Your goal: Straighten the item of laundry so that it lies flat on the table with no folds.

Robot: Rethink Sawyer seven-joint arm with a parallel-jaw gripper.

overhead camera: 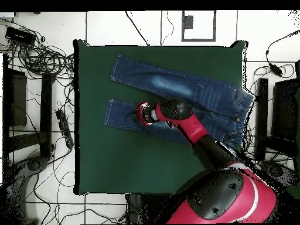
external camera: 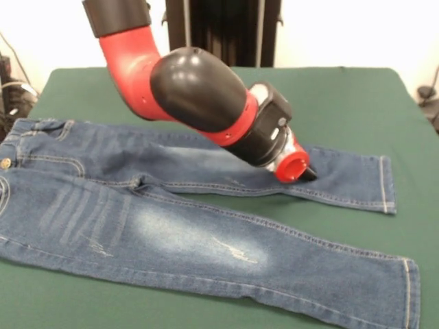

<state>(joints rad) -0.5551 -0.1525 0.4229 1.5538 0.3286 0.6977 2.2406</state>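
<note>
Dark green felt-covered counter (external camera: 343, 96), wide and rectangular, ringed by pale tiled floor (overhead camera: 111, 26), tangled black cables (overhead camera: 44, 58) and dark equipment at both sides in the overhead view

Small blue denim jeans (external camera: 171, 233) spread out on the counter, both legs extended and lying roughly side by side, splayed apart toward the cuffs with a narrow wedge of green showing between them. Waistband at the left edge of the front view, reaching the counter's edge, with a metal button (external camera: 6, 163) visible there. Nearer leg mostly flat, faded pale patches along thigh and knee, tan stitching along the seams, cuff near the lower right corner of the front view. Farther leg shorter-looking, partly hidden behind the arm, cuff ending well short of the counter's right edge, a few shallow creases near the crotch

Red and black arm (external camera: 199, 89) reaching down at a slant across the farther leg. Gripper (external camera: 307, 173) low over that leg, tip touching or almost touching the denim just past the knee; only a dark tip showing beyond the red collar, so cannot tell whether spread or pressed together, nor whether any cloth is pinched
</note>
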